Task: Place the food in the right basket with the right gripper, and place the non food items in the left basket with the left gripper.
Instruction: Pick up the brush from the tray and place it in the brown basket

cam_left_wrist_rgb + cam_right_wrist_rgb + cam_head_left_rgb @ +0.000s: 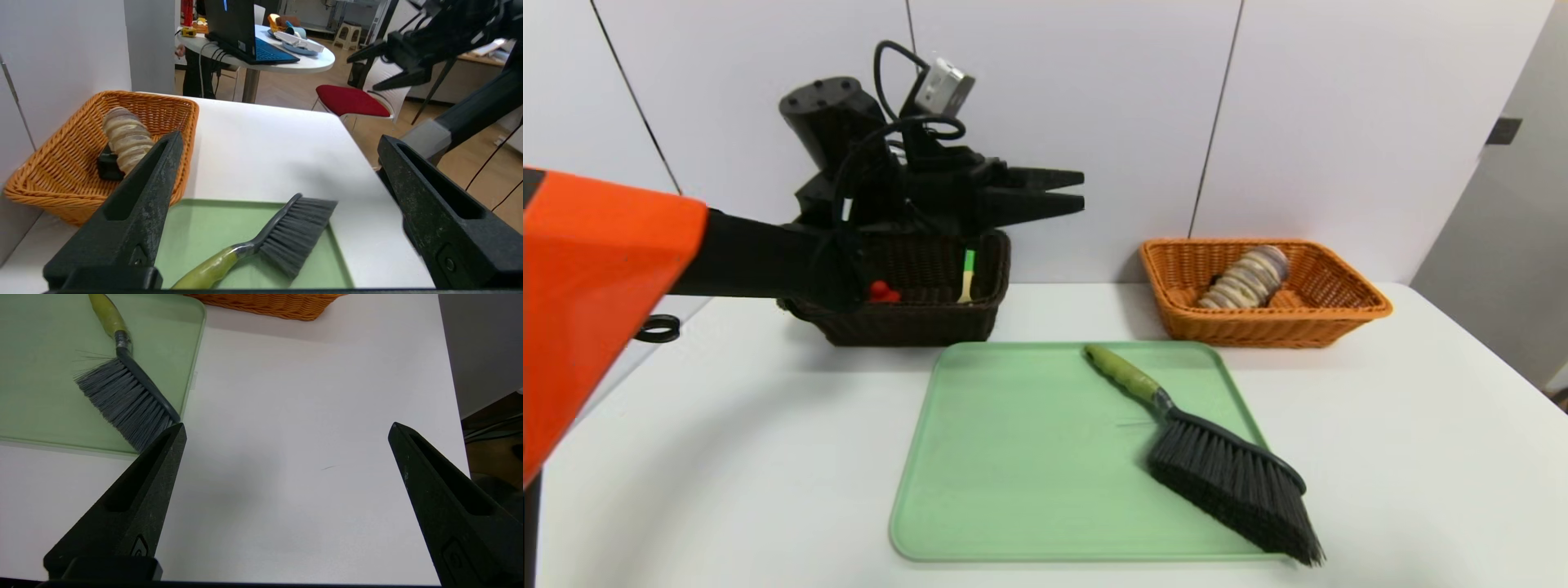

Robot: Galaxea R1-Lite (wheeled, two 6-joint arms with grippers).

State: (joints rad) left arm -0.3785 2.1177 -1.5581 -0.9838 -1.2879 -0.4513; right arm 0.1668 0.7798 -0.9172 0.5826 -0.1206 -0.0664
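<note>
Brush [1217,457] lies diagonally on the tray [1013,457], handle far, bristles overhanging the near-right rim. Left gripper [1082,192] hovers above the dark basket [915,322], fingers released, empty. Advise descending onto the handle, closing across it. Right gripper [286,433] parked, fingers released.

White panelled wall [1094,122] behind white tabletop [727,457]. Beyond: wood floor [470,171], round table [294,61] with laptop [241,28], red-seated chair [351,101].
</note>
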